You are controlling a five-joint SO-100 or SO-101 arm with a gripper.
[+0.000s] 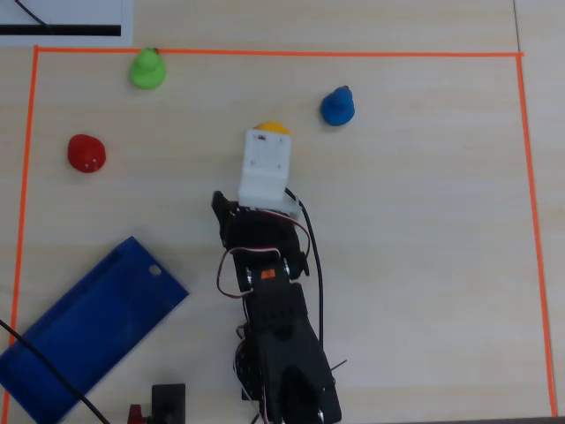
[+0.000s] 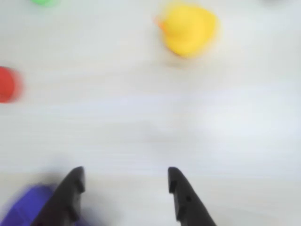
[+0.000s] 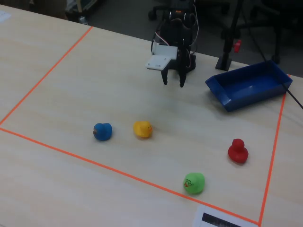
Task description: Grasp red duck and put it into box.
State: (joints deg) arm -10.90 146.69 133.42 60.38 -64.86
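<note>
1. Early stage, judging by the layout: red duck (image 1: 86,153) not yet grasped, sitting free on the tabletop (image 1: 415,230) at roughly 10 o'clock from the arm in the overhead view, well apart from it; nothing lying in the box (image 1: 88,327).
2. Pincer (image 2: 126,180) spread wide and empty in the wrist view, bare wood between the two dark fingers (image 2: 70,188); raised clear of the tabletop in the fixed view (image 3: 173,84), tips pointing down.
3. Aimed for now toward the yellow duck (image 2: 188,29), at 12 o'clock to 1 o'clock in the wrist view; red duck only a blurred sliver at the 9 o'clock edge there (image 2: 7,84); a scrap of green at 11 o'clock, presumably the green duck (image 1: 147,70).
4. Blue box lying at 8 o'clock from the arm in the overhead view, long side slanted, small white hole near its upper end; in the fixed view (image 3: 248,85) at 3 o'clock from the pincer, with the red duck (image 3: 237,151) toward 5 o'clock of it.
5. Blue duck (image 1: 337,106) at 1 o'clock in the overhead view, off the likely route; orange tape border (image 1: 265,52) framing the workspace.
6. Next move, as a judgement: swing the base toward 10 o'clock in the overhead view until the red duck sits centred between the fingers; then reach out and descend with the jaws kept wide; close only once they straddle the body.
</note>
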